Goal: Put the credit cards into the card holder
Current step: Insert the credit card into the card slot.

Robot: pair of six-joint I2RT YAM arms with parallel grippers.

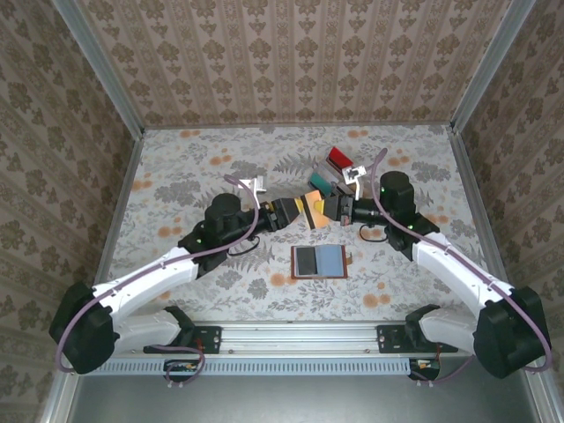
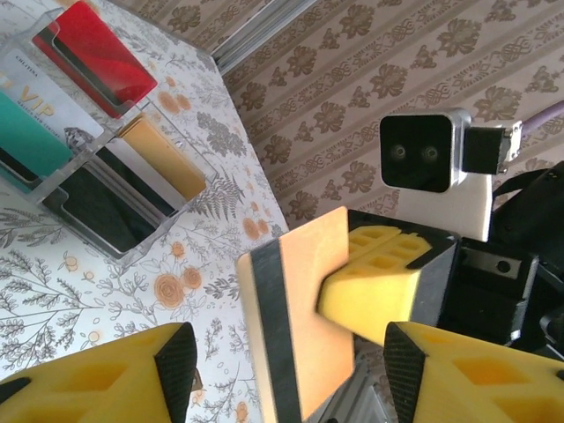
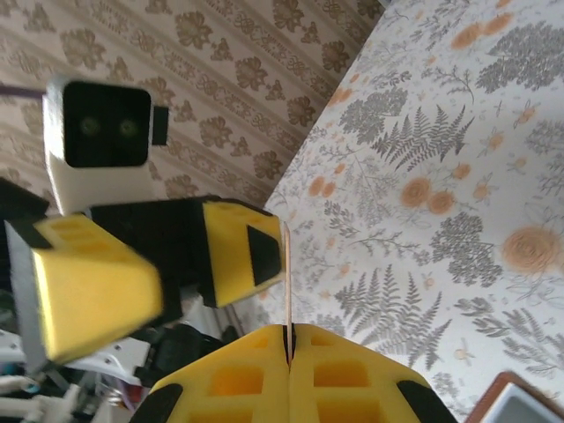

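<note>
One credit card (image 2: 308, 326) held in the air above the worktop (image 1: 176, 176), looks like a handover.
From left: left gripper (image 1: 295, 212) open, jaws either side of the orange card, not yet pinching; card holder (image 1: 319, 262) lies open on the worktop below; right gripper (image 3: 289, 352) clamped on the card's edge. Likely light, stiff, slick: pinch the flat faces.

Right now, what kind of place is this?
Probably a robot test booth: floral-covered table, patterned walls on three sides, two arms bolted to a rail at the near edge.
</note>
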